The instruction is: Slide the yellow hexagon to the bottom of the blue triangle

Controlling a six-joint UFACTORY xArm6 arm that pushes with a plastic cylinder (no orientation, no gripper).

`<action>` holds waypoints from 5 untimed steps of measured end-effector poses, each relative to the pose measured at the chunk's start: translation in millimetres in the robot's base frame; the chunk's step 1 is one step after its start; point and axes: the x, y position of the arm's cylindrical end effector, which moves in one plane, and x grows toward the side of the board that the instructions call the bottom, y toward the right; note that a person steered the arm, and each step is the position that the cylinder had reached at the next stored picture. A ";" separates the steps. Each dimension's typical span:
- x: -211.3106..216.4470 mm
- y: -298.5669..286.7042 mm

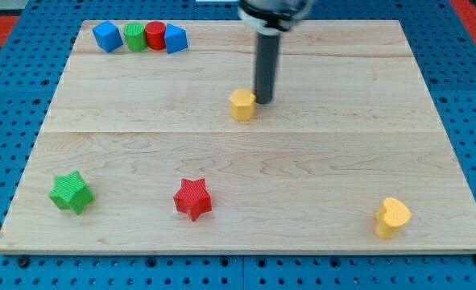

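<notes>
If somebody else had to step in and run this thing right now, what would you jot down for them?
Tip: my tip is down on the board, right beside the yellow hexagon, on its right in the view.
Job's things: the hexagon sits near the board's middle. The blue triangle is at the top left, at the right end of a row with a blue cube, a green cylinder and a red cylinder.
Done: nothing visible; the hexagon lies far from the triangle.
Left: slide the hexagon up and left until it sits just below the triangle.
</notes>
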 end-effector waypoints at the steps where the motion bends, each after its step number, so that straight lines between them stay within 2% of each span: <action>1: 20.1 14.0; 2: 30.8 43.9; 4: 30.3 -24.9; 5: 59.0 -33.1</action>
